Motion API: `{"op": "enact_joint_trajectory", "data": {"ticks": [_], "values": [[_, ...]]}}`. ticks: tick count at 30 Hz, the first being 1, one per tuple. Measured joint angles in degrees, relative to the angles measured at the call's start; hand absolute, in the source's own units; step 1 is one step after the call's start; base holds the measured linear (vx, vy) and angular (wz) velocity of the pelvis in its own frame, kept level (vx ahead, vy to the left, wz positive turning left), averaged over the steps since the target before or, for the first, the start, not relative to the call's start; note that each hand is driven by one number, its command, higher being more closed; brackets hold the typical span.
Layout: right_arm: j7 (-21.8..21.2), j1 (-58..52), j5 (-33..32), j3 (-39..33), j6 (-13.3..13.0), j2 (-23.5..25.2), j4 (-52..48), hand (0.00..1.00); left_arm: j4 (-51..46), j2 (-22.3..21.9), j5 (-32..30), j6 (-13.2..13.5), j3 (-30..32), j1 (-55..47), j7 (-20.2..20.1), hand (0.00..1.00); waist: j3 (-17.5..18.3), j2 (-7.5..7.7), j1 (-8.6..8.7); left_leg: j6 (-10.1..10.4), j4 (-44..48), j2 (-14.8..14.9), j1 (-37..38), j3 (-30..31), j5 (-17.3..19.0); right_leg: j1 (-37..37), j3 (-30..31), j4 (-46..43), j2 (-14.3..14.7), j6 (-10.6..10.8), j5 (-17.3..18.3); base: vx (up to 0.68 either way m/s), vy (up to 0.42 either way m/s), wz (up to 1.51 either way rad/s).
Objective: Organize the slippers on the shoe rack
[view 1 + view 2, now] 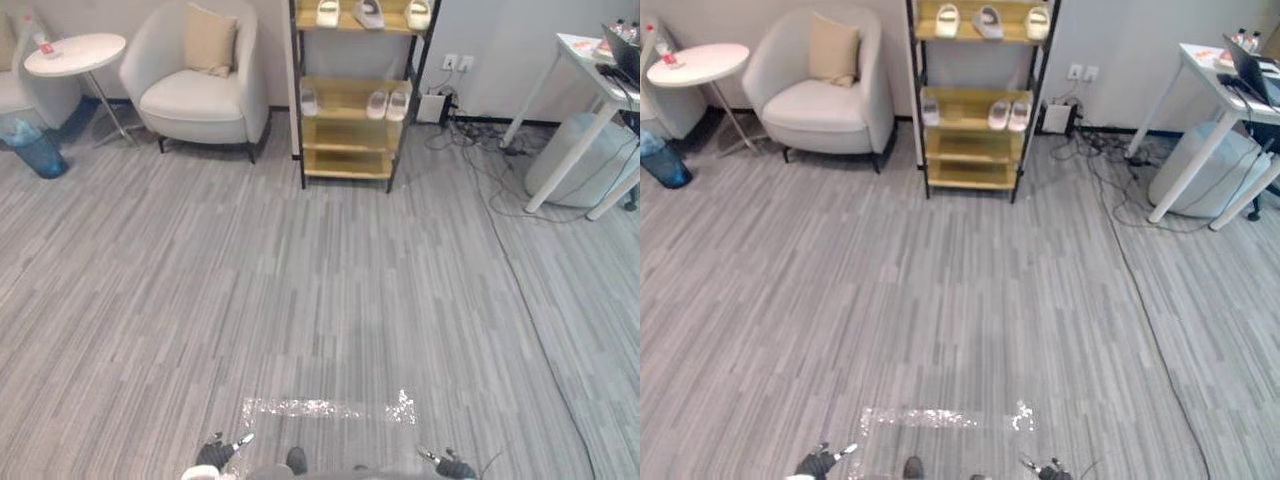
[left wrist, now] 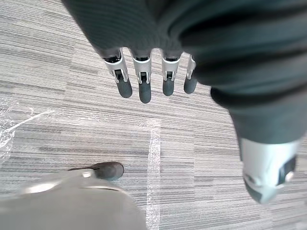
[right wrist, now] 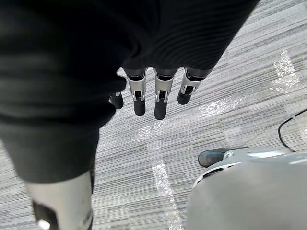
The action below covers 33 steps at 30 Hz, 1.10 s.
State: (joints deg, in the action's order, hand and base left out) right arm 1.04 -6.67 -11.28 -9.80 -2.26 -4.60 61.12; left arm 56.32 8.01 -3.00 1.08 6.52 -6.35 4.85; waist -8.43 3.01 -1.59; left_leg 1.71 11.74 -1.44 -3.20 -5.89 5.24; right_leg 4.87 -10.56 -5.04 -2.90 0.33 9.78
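A wooden shoe rack [image 1: 352,100] with a black frame stands against the far wall. Its top shelf holds three pale slippers [image 1: 368,12]. The middle shelf carries one slipper [image 1: 309,101] at the left and a pair [image 1: 388,104] at the right. The lower shelves are bare. My left hand [image 1: 220,450] hangs at the lower edge of the view, far from the rack, its fingers [image 2: 144,84] straight and holding nothing. My right hand [image 1: 450,464] hangs low on the other side, fingers [image 3: 160,98] straight and empty too.
A white armchair [image 1: 195,85] with a beige cushion and a round white side table [image 1: 75,55] stand left of the rack. A white desk [image 1: 600,90] and loose cables [image 1: 480,150] lie to its right. Shiny tape marks [image 1: 325,408] the grey floor close to me.
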Motion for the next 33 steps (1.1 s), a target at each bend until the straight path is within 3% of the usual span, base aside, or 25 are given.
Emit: {"op": "enact_joint_trajectory", "data": {"ticks": [1,2,4,5,7,9,10,11,13,14,15,16,17,19,20,22,24,25,27,28,29,30,31,32,33], "values": [[0.03,-0.01,-0.08,0.78,0.02,0.13,-1.11,0.0,-1.92,-0.44,0.53,-0.16,2.13,0.13,0.09,0.0,-0.69,0.49,-0.32,-0.17,11.86,0.79,-4.98,-0.96,1.2,0.43,0.28,-0.87,-0.24,-0.72,1.31,-0.02,-0.057,-0.16],[0.05,-0.2,-0.11,1.46,-0.11,-0.16,-2.86,0.0,-3.31,-1.57,1.05,-0.19,3.93,-0.2,0.2,0.0,-1.14,-0.07,-1.26,-0.03,22.68,2.59,-9.14,-2.17,1.18,1.48,1.58,-1.16,0.39,-1.48,2.1,0.02,-0.057,-0.39],[0.1,-0.05,-0.13,1.59,-0.08,-0.19,-4.06,0.0,-4.27,-2.52,1.41,-0.05,4.63,-0.78,0.47,0.0,-1.32,-0.65,-2.12,0.37,30.35,4.41,-12.96,-2.62,2.06,2.5,3.21,-1.22,1.14,-2.15,2.52,0.12,0.018,-0.56],[0.0,1.56,-0.12,2.36,0.04,0.67,-3.91,0.0,-4.38,-2.84,2.24,0.02,4.77,-1.26,0.85,0.0,-1.44,-1.27,-2.4,-0.33,29.33,5.17,-15.06,-2.73,4.37,2.69,5.58,-1.38,1.22,-2.3,3.17,0.12,0.041,-0.52],[-0.09,2.62,-0.04,3.36,-0.01,1.28,-3.96,0.0,-4.4,-3.25,2.62,0.09,4.8,-1.56,1.26,0.0,-1.54,-1.68,-3.09,-0.25,21.67,4.73,-15.73,-2.77,4.09,2.68,8.5,-1.21,0.76,-2.1,3.7,0.21,0.118,-0.85],[-0.14,3.2,-0.07,3.51,0.05,1.06,-3.74,0.0,-3.91,-3.97,3.11,0.32,4.52,-1.71,1.49,0.0,-1.06,-2.89,-4.25,2.69,5.72,3.97,-15.46,-0.52,0.67,2.56,11.85,-0.1,0.2,-0.66,4.68,0.29,0.188,-0.83],[-0.14,3.19,-0.07,3.51,0.05,1.03,-3.66,0.0,-3.76,-4.03,3.12,0.34,4.41,-1.75,1.5,0.0,-0.93,-3.11,-4.47,3.11,4.5,3.98,-15.43,-0.15,0.34,2.65,12.09,0.02,0.22,-0.48,4.81,0.4,0.301,-0.74],[-0.18,3.6,0.0,3.64,0.06,1.04,-2.05,0.0,-1.8,-3.28,3.25,0.58,3.61,-2.17,1.56,0.0,0.42,-2.77,-5.07,-0.94,5.54,2.39,-15.1,-0.61,-2.49,3.44,15.05,0.3,-1.15,0.16,6.54,0.34,0.246,-0.53],[-0.43,3.52,0.05,3.37,0.14,2.09,-1.74,0.0,-1.1,-2.67,3.2,0.61,3.63,-1.91,1.58,0.0,1.19,-1.84,-5.04,-1.94,7.21,1.48,-15.5,-2.04,0.24,2.02,16.08,-4.43,-2.46,1.21,7.09,0.48,0.255,-0.45],[-0.52,3.57,0.13,3.81,0.07,2.48,-2.36,0.0,-1.13,-2.64,3.19,0.57,3.71,-1.8,1.67,0.0,1.03,-1.32,-5.31,-2.64,6.91,1.09,-12.92,-4.11,2.21,-1.2,17.46,-14.08,-3.2,3.48,7.39,0.65,0.302,-0.54],[-0.81,3.33,0.16,4.61,0.02,2.61,-3.32,0.0,-1.06,-2.46,3.17,0.57,3.6,-1.84,1.78,0.0,0.83,-0.9,-5.61,-2.84,5.77,0.14,-8.34,-5.45,3.78,-4.68,18.31,-26.77,-3.87,8.16,6.06,0.43,0.218,-0.57],[-0.94,3.29,0.18,4.97,-0.02,2.66,-3.6,0.0,-1.1,-2.38,3.18,0.61,3.52,-1.94,1.82,0.0,0.85,-0.81,-5.73,-3.25,5.27,-0.12,-6.57,-5.99,3.89,-6.32,18.66,-32.08,-4.04,10.76,4.86,0.5,0.209,-0.27],[-1.1,3.3,0.21,5.68,-0.2,2.71,-4.12,0.0,-1.08,-2.03,3.08,0.6,2.57,-2.05,1.86,0.0,1.0,-0.88,-5.12,-3.82,4.59,-0.69,-3.0,-5.58,5.14,-9.78,18.22,-42.49,-3.96,15.29,1.73,0.43,0.125,0.05],[-1.29,3.29,0.25,5.35,-0.73,2.76,-4.28,0.0,-1.44,-1.77,3.14,0.54,1.86,-1.03,1.99,0.0,0.58,-0.85,-4.59,-4.82,2.6,-1.36,2.2,-4.0,7.72,-13.97,11.99,-51.77,-5.45,10.79,1.55,0.48,0.094,0.2],[-1.31,3.4,0.19,5.14,-0.88,2.29,-4.56,0.0,-1.29,-1.76,3.21,0.54,1.43,-0.52,2.26,0.0,0.17,-1.04,-4.37,-5.13,1.09,-1.26,5.96,-2.43,8.74,-16.1,5.62,-53.49,-7.04,6.64,3.62,0.35,0.01,0.36],[-1.23,3.31,0.22,4.71,-1.18,1.68,-5.49,0.0,-0.98,-2.01,3.3,0.45,1.33,0.68,2.32,0.0,-0.53,-1.45,-3.14,-5.12,-1.5,-0.08,11.57,-0.09,9.54,-18.88,-1.49,-47.43,-7.08,3.21,6.62,0.49,-0.041,0.72],[-1.3,3.7,0.2,3.88,-1.29,1.35,-5.64,0.0,-0.98,-2.44,3.36,0.47,1.33,1.11,2.32,0.0,-0.85,-1.97,-2.6,-4.45,-2.77,1.12,13.66,0.89,10.22,-21.3,-1.62,-38.69,-5.03,2.7,6.26,0.42,-0.061,0.49],[-1.36,4.19,0.18,3.77,-1.27,1.05,-5.39,0.0,-0.98,-2.67,3.64,0.51,1.29,1.24,2.33,0.0,-0.93,-2.26,-1.85,-3.87,-4.02,1.88,15.29,1.85,10.74,-23.15,-0.34,-29.73,-3.31,2.52,4.16,0.53,-0.106,0.44],[-1.26,4.49,0.15,3.71,-1.25,0.33,-3.88,0.0,-0.88,-3.87,4.3,0.52,0.84,1.94,2.29,0.0,-1.29,-2.45,-0.95,-2.26,-5.61,2.47,18.6,4.64,12.92,-23.9,5.31,-13.1,-0.21,1.96,-5.1,0.64,-0.17,0.64],[-1.26,4.39,-0.04,3.54,-1.25,0.29,-3.85,0.0,-0.87,-4.1,4.3,0.55,0.84,1.99,2.28,0.0,-1.3,-2.35,-0.96,-2.19,-5.49,2.45,18.99,5.17,13.41,-23.86,5.55,-12.34,-0.04,1.57,-6.34,0.64,-0.22,0.71],[-1.12,4.3,-0.07,3.02,-1.31,0.01,-3.91,0.0,0.48,-5.47,4.35,0.61,1.49,2.39,2.28,0.0,-1.59,-2.91,-0.39,-1.01,-4.05,3.3,20.86,7.11,14.98,-23.08,6.04,-14.44,0.56,-0.05,-11.16,0.52,-0.18,0.45],[-1.01,5.07,0.12,3.12,-1.2,-0.42,-3.83,0.0,0.58,-6.81,4.31,0.67,1.58,2.58,2.15,0.0,-1.53,-4.29,-0.55,-0.73,-1.33,4.99,20.29,7.46,14.65,-22.4,4.58,-15.38,1.21,-0.82,-9.59,0.75,-0.279,0.58],[-1.07,5.29,0.28,3.23,-1.21,-0.63,-4.14,0.0,-0.15,-8.4,4.22,1.03,2.17,2.62,1.84,0.0,-1.32,-5.68,-0.51,-0.75,8.91,6.18,15.79,7.8,13.95,-20.9,2.69,-15.18,2.04,-1.24,-7.02,0.7,-0.272,0.48],[-0.9,5.22,0.07,3.24,-1.22,-1.02,-4.29,0.0,-0.24,-9.12,4.26,0.84,4.15,3.58,1.54,0.0,-1.91,-6.64,-0.29,0.93,22.06,7.71,10.1,6.51,10.38,-17.54,1.26,-13.44,2.76,-1.88,-5.58,0.69,-0.281,0.48],[-0.87,5.18,0.06,3.32,-1.21,-1.14,-4.46,0.0,-0.36,-9.25,4.26,0.75,4.58,3.72,1.6,0.0,-2.07,-6.83,-0.3,1.61,26.44,8.35,8.23,5.6,8.18,-16.23,1.15,-12.44,3.07,-2.17,-5.38,0.57,-0.2,0.35]]}}
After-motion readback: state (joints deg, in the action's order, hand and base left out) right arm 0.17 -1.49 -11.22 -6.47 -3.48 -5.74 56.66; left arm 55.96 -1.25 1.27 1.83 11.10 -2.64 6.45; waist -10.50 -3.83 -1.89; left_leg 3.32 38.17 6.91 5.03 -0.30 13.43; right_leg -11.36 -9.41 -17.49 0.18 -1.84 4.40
